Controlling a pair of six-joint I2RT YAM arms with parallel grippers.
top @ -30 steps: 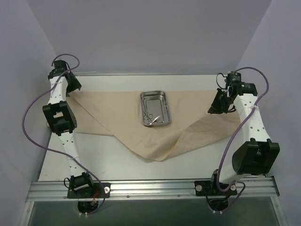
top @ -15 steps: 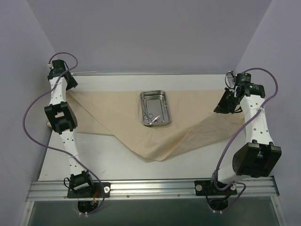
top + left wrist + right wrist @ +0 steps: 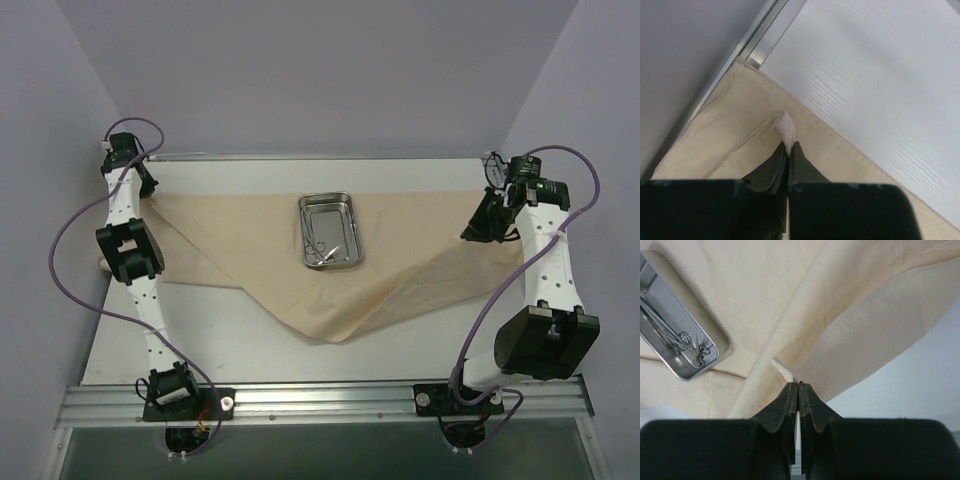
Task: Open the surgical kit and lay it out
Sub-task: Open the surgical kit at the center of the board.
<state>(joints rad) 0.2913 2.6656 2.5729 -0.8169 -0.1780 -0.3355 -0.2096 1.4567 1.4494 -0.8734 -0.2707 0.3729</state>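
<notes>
Left wrist: left fingers (image 3: 776, 167) clamp cloth wrap (image 3: 735, 130) corner by table (image 3: 880, 75) edge; right fingers (image 3: 788, 402) clamp its edge.

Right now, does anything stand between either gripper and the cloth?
Nothing visible does. The left gripper is shut on a fold of the cloth near the far left corner of the table, and the right gripper is shut on a fold at its right side.
</notes>
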